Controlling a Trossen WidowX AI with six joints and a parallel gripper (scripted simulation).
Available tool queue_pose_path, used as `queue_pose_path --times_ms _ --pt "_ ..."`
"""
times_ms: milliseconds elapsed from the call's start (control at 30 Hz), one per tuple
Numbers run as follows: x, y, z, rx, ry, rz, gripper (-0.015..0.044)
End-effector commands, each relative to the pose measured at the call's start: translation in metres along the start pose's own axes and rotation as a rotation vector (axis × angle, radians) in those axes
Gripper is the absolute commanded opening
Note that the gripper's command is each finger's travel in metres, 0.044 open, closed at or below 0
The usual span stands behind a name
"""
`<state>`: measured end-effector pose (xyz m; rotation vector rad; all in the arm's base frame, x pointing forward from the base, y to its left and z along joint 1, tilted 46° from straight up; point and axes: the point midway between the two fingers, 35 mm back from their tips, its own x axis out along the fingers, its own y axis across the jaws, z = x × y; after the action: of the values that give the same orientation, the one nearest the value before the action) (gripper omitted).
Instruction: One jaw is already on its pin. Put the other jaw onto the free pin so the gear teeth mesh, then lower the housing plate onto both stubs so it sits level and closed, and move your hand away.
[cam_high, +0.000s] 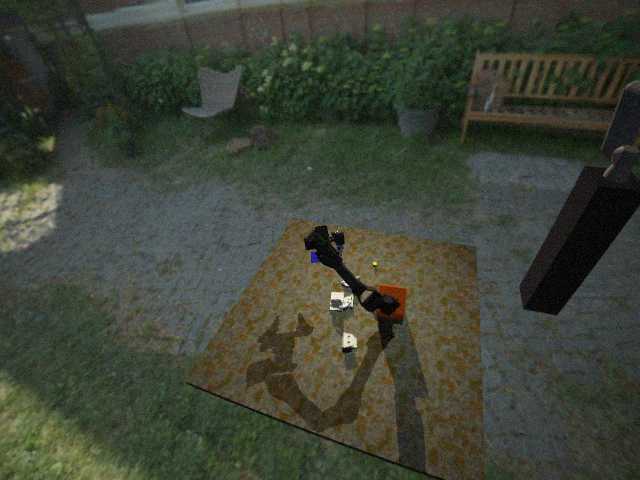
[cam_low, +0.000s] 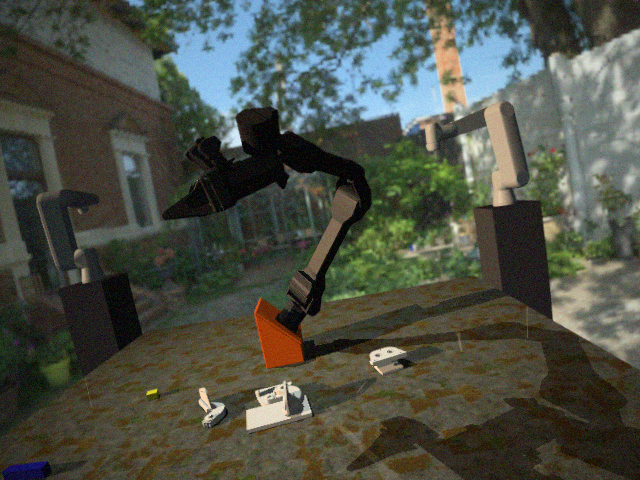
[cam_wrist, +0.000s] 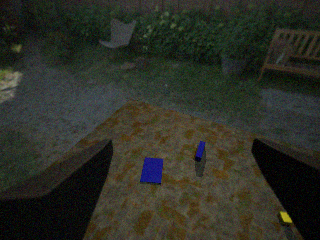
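From the top view, left to right: first up, the blue tile (cam_high: 314, 257) (cam_wrist: 152, 170), lying flat near the table's far-left corner. Right by it in that view, the gripper (cam_high: 324, 237) (cam_low: 178, 209) (cam_wrist: 182, 144) hangs high over the table (cam_high: 439, 361) (cam_low: 330, 454) (cam_wrist: 135, 130), jaws spread wide, nothing between them! Its fingers frame the tile and a narrow blue bar (cam_high: 339, 248) (cam_wrist: 200, 151) toward the far edge.

Now the white base (cam_low: 263, 417), mid-table, carrying the mounted jaw (cam_low: 286, 400); which pin it sits on is too small to tell. Nearer the near edge, the housing plate (cam_high: 349, 339) (cam_low: 387, 352) is off the base, its two holes facing up, raised over a lower white part. And the loose jaw (cam_high: 350, 283) (cam_low: 212, 414)? Just beside the base, on the far-edge side, off the free pin, so the teeth aren't meshed.

Further right, a small yellow cube (cam_high: 374, 264) (cam_low: 151, 394) (cam_wrist: 285, 217) sits toward the far edge. Last, the orange wedge (cam_high: 400, 294) (cam_low: 281, 343), between table centre and right edge, with the black arm (cam_high: 343, 271) (cam_low: 330, 237) rising from it and bending over.
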<state>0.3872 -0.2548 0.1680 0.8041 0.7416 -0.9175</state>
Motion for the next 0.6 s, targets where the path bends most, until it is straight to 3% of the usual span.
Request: queue_pose_path --times_ms 0,567 --pt "0.025 -0.019 -0.022 0.075 0.103 -0.052 0.0440" --pt "0.082 -0.071 -0.101 0.373 0.441 -0.230 0.0440"
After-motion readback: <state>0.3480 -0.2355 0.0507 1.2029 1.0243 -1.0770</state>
